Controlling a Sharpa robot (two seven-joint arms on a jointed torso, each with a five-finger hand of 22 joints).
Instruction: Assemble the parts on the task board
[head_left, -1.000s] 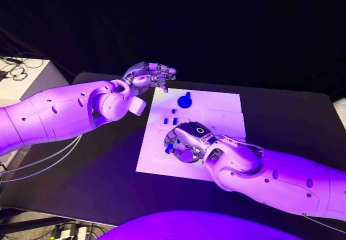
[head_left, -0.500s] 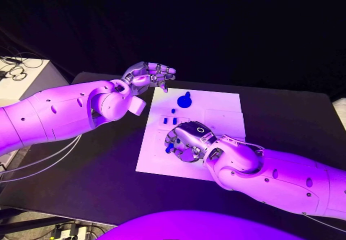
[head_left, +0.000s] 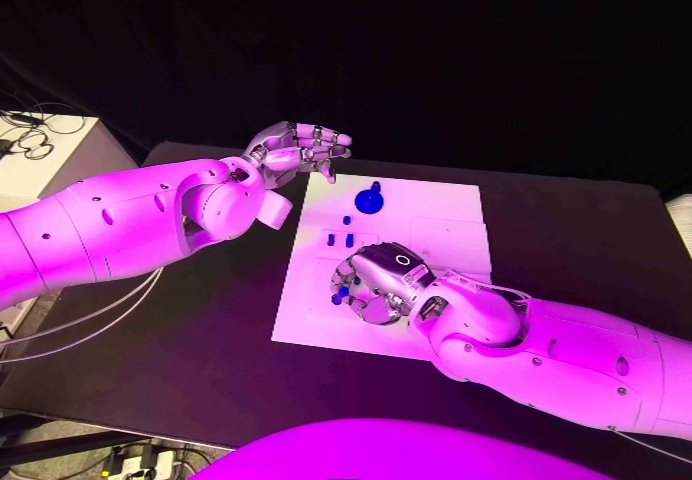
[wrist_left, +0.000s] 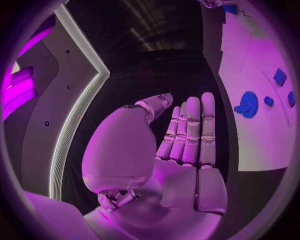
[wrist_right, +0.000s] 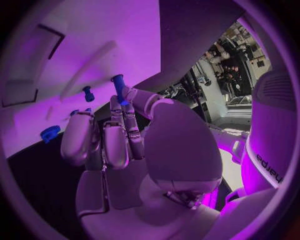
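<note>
Head view: the task board (head_left: 433, 215) lies in the middle of the black worktop (head_left: 577, 230). The right hand (head_left: 372, 290) sits well above the board's near-left part, fingers curled toward the board, a small blue part (head_left: 338, 298) showing at its fingertips. The left hand (head_left: 300, 150) hangs above the board's far-left corner, fingers together and nothing in them that I can see. Between the two hands, on the board, lie a blue gear-shaped part (head_left: 371, 203) and two small blue pieces (head_left: 338, 240) just beyond the right hand. The right hand is plainly the nearer to these.

Left wrist view: the left hand (wrist_left: 181, 145) is flat, fingers straight and side by side, holding nothing. The blue gear-shaped part (wrist_left: 248, 104) lies on the board off to the side of the fingers, well apart from them.

Right wrist view: the right hand (wrist_right: 119, 135) pinches a blue peg (wrist_right: 118, 87) at its fingertips. The peg's long axis runs roughly in line with the fingers, its free end toward the board's surface. Whether that end touches the board cannot be told. A second blue peg (wrist_right: 88, 93) stands just beside it. Judgement: the coming seating turns on keeping the held peg square to the board.
</note>
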